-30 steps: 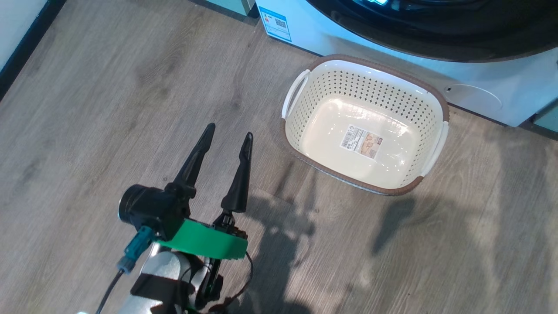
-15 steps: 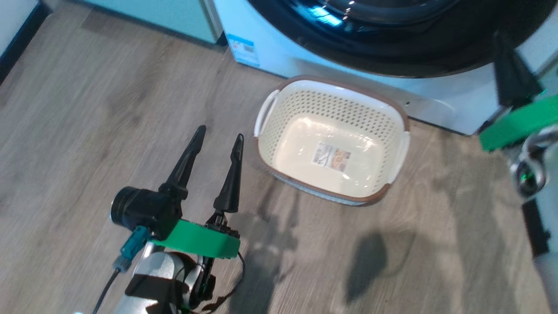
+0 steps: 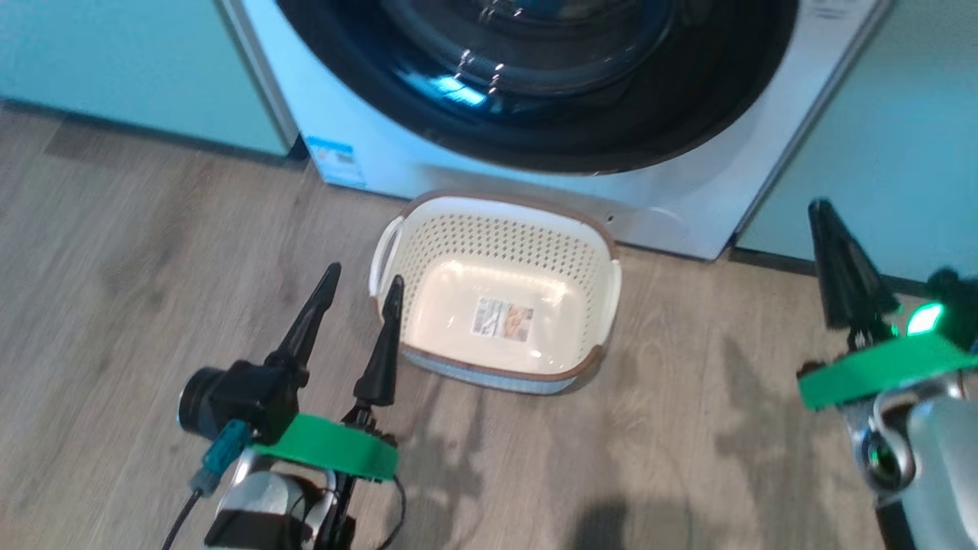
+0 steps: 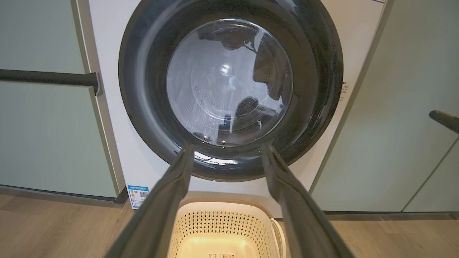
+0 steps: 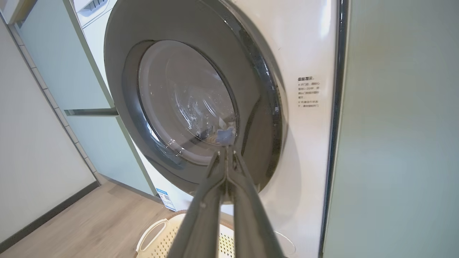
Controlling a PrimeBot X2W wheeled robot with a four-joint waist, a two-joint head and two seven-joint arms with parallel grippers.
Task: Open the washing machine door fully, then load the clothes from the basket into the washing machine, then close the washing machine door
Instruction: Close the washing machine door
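Sitting before the shut washer door [image 3: 535,99], the basket [image 3: 497,238] is near the open left gripper [image 3: 365,275], and the right gripper [image 3: 824,210] is closed.

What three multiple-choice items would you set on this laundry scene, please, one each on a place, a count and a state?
1. Where does the basket stand?
A. On a shelf
B. On the floor in front of the washing machine
C. Inside the drum

2. How many garments lie in the basket?
A. None
B. Two
C. Five

3. How does the washing machine door stand?
A. Wide open
B. Ajar
C. Closed

Key:
1 B: the head view shows the basket on the wooden floor just before the machine's front.
2 A: the basket's bottom is bare apart from a label.
3 C: both wrist views show the door sitting flush in the machine's front.
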